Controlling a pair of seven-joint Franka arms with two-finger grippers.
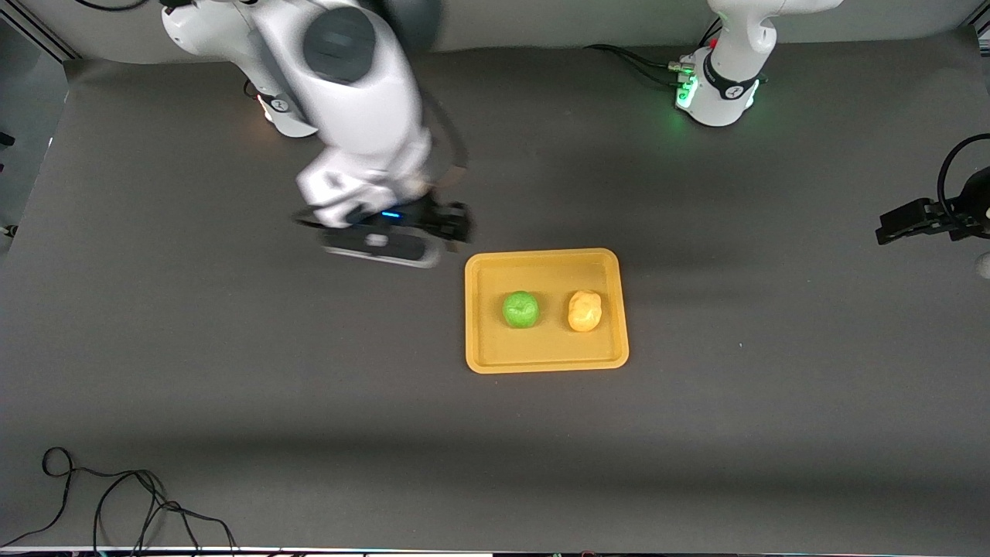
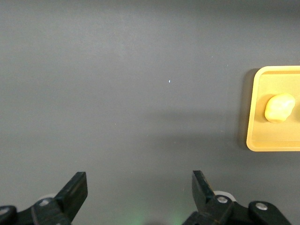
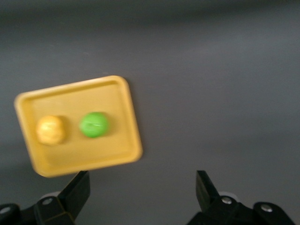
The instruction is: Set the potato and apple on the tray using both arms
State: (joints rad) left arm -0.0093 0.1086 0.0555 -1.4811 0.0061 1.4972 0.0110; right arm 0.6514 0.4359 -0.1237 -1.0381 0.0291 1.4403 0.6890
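Tray mid-table; apple and potato both on it, side by side, apart, potato toward left arm's end. Placement judged complete. Right gripper over bare table beside tray's upper corner: jaws wide, empty. Left gripper at table edge: wide, empty, waiting. Advice: withdraw upward, clear of tray rim.

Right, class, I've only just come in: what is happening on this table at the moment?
Nothing is being held. The green apple and the potato lie side by side, apart, in the yellow-orange tray. The right gripper is open over bare table beside the tray's corner. The left gripper, also open, waits over the left arm's end of the table.
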